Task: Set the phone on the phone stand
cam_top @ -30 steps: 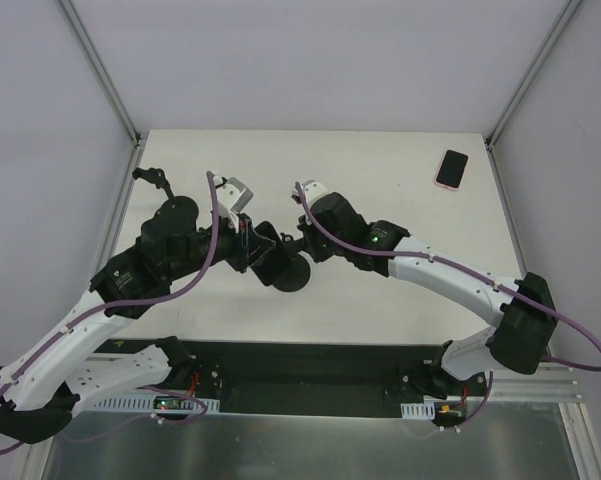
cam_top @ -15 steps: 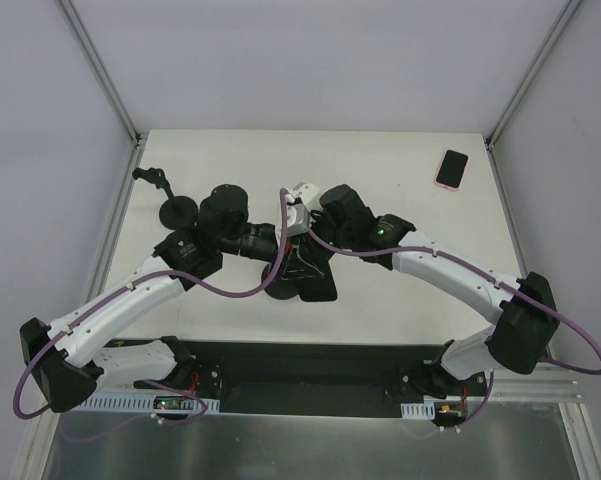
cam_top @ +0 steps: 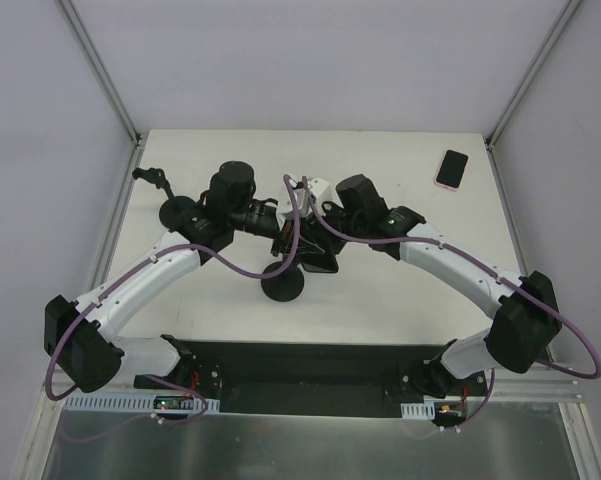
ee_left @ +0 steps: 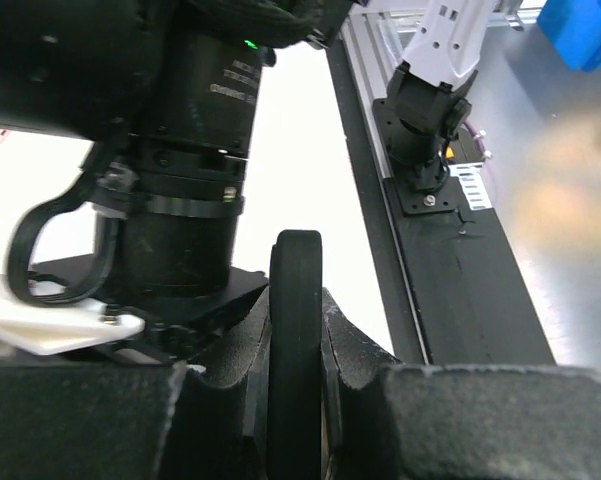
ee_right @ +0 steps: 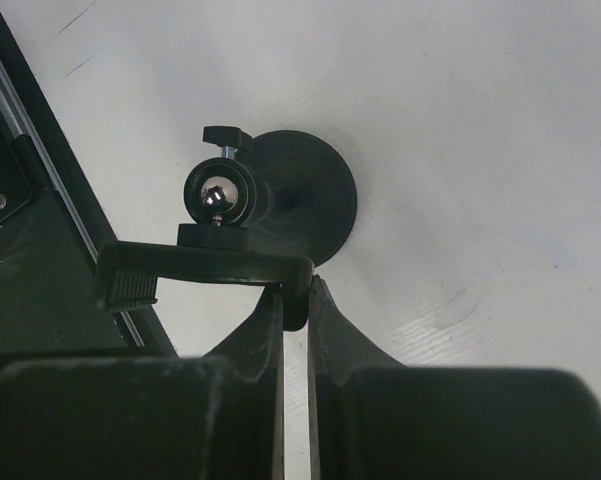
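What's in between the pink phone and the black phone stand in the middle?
From the top camera, bare white table next to the phone, then the robot's right arm stretched across to the phone stand.

The white bench (cam_top: 380, 310) spreads out on every side of the left tool (cam_top: 292, 245) and the right tool (cam_top: 315, 252). Left of the left tool stands a black round-footed mount (cam_top: 177, 212), its thin jointed arm reaching away towards the far-left corner. Beyond both tools rise plain grey walls (cam_top: 310, 60), framed by two slanting metal posts (cam_top: 100, 70). In front of the tools a black plate (cam_top: 310, 365) runs along the near edge, then a dull metal sheet (cam_top: 310, 450). The left wrist view catches something blue (ee_left: 588, 28) - blurred - well beyond that plate.
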You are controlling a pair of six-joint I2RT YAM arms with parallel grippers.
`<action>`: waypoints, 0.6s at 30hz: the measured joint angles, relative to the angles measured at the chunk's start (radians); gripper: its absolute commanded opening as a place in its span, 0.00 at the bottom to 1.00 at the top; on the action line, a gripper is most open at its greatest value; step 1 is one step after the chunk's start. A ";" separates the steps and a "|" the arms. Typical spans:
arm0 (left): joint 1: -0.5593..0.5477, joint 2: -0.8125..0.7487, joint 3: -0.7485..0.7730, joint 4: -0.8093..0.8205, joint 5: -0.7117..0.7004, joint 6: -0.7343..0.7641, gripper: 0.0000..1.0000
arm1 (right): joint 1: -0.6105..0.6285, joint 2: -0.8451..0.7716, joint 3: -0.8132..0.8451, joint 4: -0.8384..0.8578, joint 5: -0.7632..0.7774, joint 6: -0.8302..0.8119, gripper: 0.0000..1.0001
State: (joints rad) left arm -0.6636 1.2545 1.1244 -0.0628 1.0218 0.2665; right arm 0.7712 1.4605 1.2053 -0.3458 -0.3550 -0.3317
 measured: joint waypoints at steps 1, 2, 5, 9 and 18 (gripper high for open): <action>0.010 0.010 0.010 -0.001 0.006 0.008 0.00 | -0.003 0.000 -0.001 -0.001 -0.010 -0.004 0.01; 0.018 0.023 0.023 -0.003 0.011 0.016 0.00 | -0.006 0.000 -0.002 -0.002 -0.021 -0.008 0.01; 0.031 0.067 0.067 -0.026 0.048 0.037 0.00 | -0.013 0.000 -0.002 -0.007 -0.043 -0.022 0.01; 0.037 0.099 0.097 -0.053 0.079 0.058 0.00 | -0.027 0.002 -0.002 -0.014 -0.067 -0.037 0.01; 0.042 0.109 0.093 -0.072 0.085 0.089 0.00 | -0.037 0.006 0.012 -0.047 -0.082 -0.062 0.01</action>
State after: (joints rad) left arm -0.6216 1.3640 1.2175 -0.1352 1.1069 0.3550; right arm 0.7338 1.4662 1.2175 -0.3927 -0.4366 -0.3939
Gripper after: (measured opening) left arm 0.129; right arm 0.062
